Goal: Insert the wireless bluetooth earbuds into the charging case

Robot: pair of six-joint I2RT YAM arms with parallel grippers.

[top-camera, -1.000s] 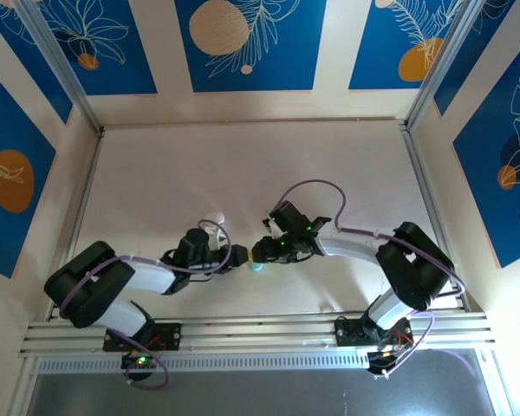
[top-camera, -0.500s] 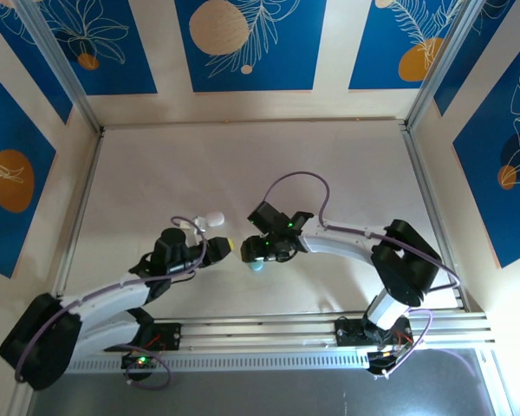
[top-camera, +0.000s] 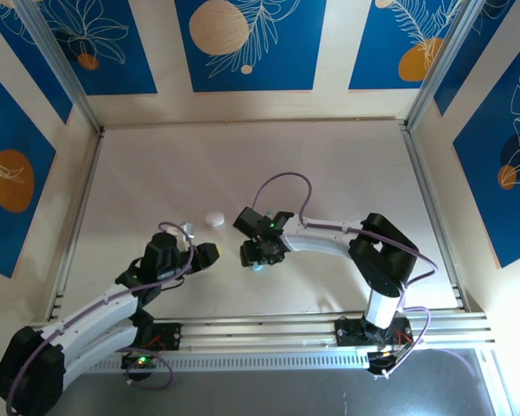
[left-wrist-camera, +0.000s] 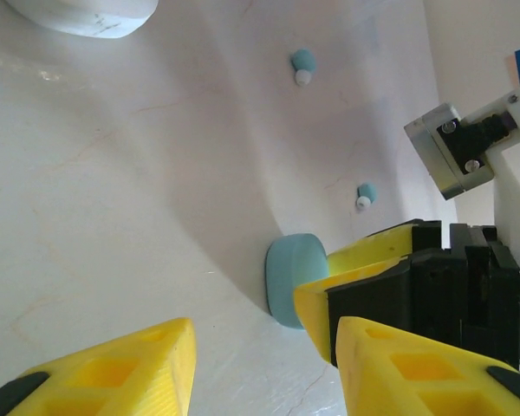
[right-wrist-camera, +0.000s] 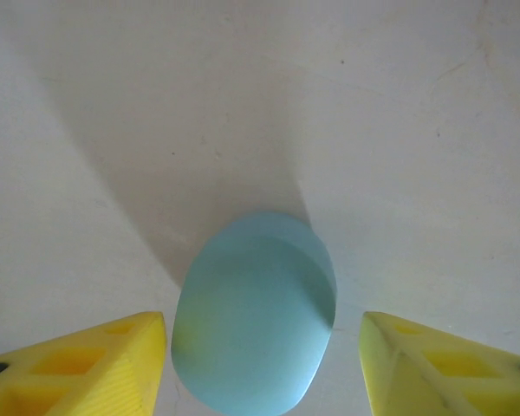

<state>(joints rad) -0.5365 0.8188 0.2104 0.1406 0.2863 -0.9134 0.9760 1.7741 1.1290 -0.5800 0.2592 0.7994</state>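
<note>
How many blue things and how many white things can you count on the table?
Pale blue earbuds: 2
Pale blue case: 1
White case: 1
Total: 4 things in sight

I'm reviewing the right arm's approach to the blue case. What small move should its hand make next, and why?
Probably close the right hand on the pale blue case. Its open fingers flank the case on both sides with gaps showing, and the case lies apparently shut on the table, so it likely needs holding before opening.
</note>
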